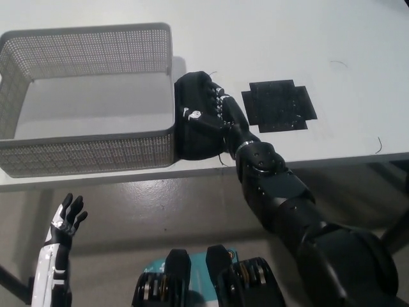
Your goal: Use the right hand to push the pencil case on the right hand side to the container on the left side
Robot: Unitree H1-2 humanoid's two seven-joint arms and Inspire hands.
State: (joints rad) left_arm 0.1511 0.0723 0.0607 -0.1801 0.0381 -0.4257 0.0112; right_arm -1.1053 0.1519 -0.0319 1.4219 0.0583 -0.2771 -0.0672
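Observation:
The black pencil case (195, 118) lies on the white table, its left edge pressed against the right wall of the grey mesh container (89, 142). My black right hand (222, 110) rests flat on the case's right side, fingers apart and pointing away from me, gripping nothing. The container is empty inside. My white left hand (66, 224) hangs open below the table edge at the lower left.
A flat black perforated pad (278, 105) lies on the table to the right of the case. The table's front edge (319, 160) runs just below the case. A few thin dark wire scraps lie on the table at the right.

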